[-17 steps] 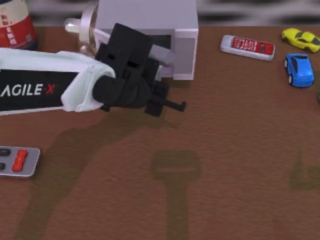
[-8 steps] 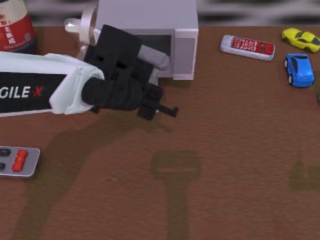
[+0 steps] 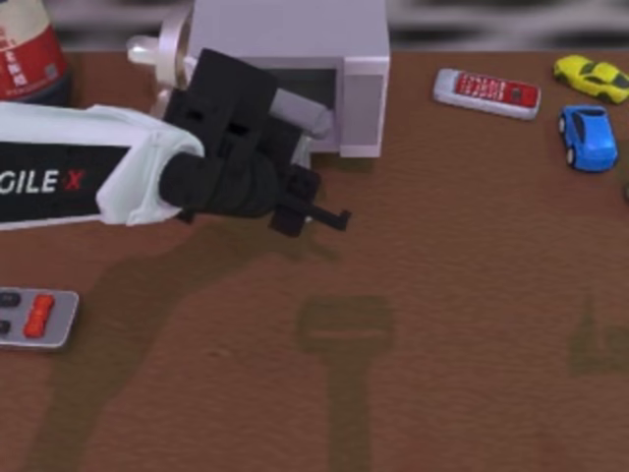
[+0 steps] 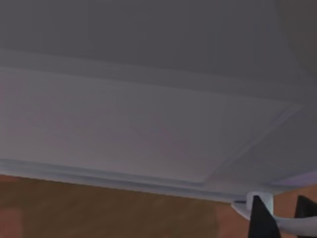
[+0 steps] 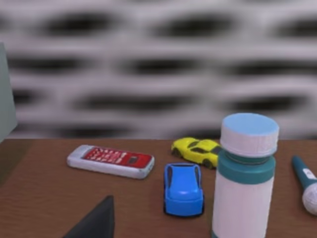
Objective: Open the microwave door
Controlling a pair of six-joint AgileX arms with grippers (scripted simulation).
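Note:
The light grey-white microwave [image 3: 285, 29] stands at the table's back middle. Its door [image 3: 305, 110] is swung partly outward, showing a dark gap behind it. My left gripper [image 3: 326, 215] sits low at the door's free edge, in front of the microwave. In the left wrist view the door panel [image 4: 148, 124] fills the picture, and my left gripper [image 4: 283, 220] is shut on the white bar handle [image 4: 260, 198], one black fingertip [image 4: 260, 224] on each side of it. My right gripper [image 5: 94, 223] is parked off the top view's right side.
A red-and-white phone [image 3: 486, 93], a yellow car [image 3: 592, 77] and a blue car [image 3: 588, 136] lie at the back right. A white bottle [image 5: 245, 183] stands near them. A grey remote [image 3: 34, 317] lies at the left edge, a red-and-white can [image 3: 29, 49] at the back left.
Over the last second my left arm drew back to the left with the handle and the door swung a little farther out. In the last half second nothing visibly moved.

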